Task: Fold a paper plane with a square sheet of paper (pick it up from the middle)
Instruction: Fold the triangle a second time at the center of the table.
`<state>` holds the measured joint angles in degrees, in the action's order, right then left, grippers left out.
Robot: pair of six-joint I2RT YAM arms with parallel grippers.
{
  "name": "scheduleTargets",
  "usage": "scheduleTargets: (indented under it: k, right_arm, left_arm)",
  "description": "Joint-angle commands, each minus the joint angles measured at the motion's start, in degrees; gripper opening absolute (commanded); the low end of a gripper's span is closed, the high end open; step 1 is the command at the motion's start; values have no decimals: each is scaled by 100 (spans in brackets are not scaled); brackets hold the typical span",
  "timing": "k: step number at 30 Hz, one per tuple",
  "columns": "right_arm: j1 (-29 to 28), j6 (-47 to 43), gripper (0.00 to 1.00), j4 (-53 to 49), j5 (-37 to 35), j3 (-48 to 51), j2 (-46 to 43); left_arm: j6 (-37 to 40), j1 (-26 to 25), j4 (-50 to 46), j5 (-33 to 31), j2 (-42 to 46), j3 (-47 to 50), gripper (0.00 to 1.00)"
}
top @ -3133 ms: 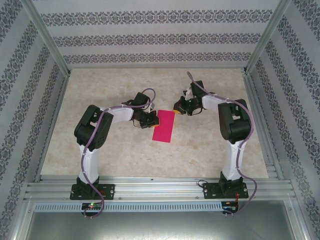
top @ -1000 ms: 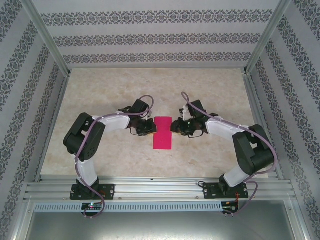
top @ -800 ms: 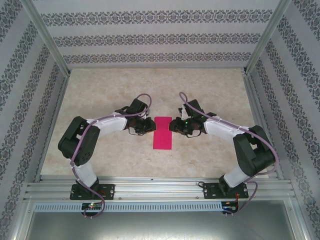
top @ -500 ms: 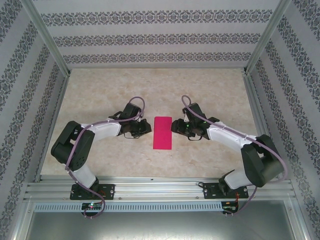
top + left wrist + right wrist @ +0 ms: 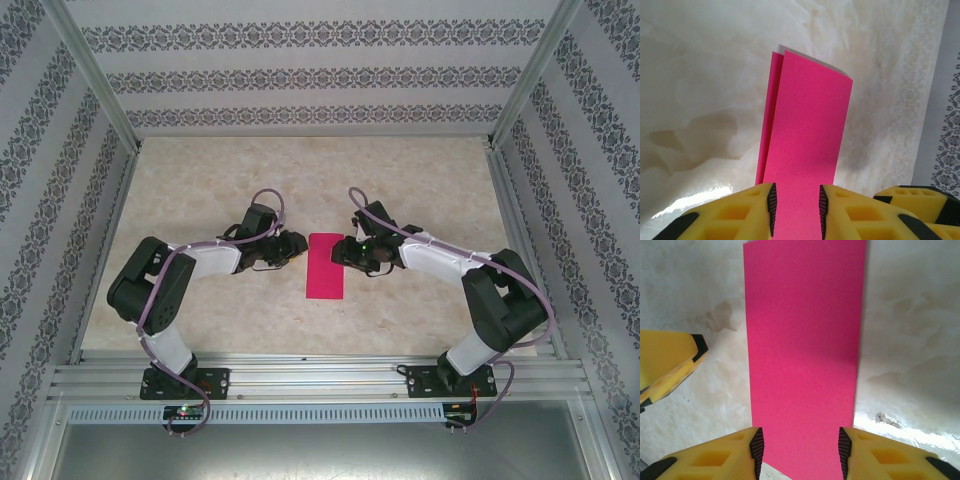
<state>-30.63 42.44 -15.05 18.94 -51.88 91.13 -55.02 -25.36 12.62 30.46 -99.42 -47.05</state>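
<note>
At the bottom of the left wrist view, the left fingers point(image 5: 752, 212) stand parted and released, gripping nothing. The square sheet of paper point(image 5: 807, 135), folded into a long magenta strip, lies on the desk point(image 5: 700, 75) and runs away between them. The right fingers point(image 5: 725, 457) are likewise released, straddling its opposite edge at the bottom of the right wrist view.

This is a robot test booth, like a small lab. Two robot arms, the left arm point(image 5: 200, 262) and the right arm point(image 5: 435, 262), are bolted to a metal rail point(image 5: 320, 378) at the near edge of a table point(image 5: 200, 180) that looks like pale stone. Shiny metal posts point(image 5: 92, 75) make a frame around it. The walls point(image 5: 300, 75) have striped flower wallpaper. A long grey strip with slots point(image 5: 320, 413) runs below the rail.
</note>
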Motion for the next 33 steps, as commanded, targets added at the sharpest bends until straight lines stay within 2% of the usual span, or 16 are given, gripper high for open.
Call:
scheduleTargets:
  k: [1,12,18,33]
  right_arm:
    - [-46,-38,46,-162,91,-165,79]
    - [-257,361,45,520,-158,205,215]
    - [-258,336,44,471,8,-6,636]
    - [-82,230,43,362,21,-59,950]
  left_arm:
    - [-171,54,398,138,-60,141,35]
    - [152,53,118,400,-78,263,41]
    - [280,58,-186,435,-94,53,41]
    - [239,37,-209,625,-343,-150,43]
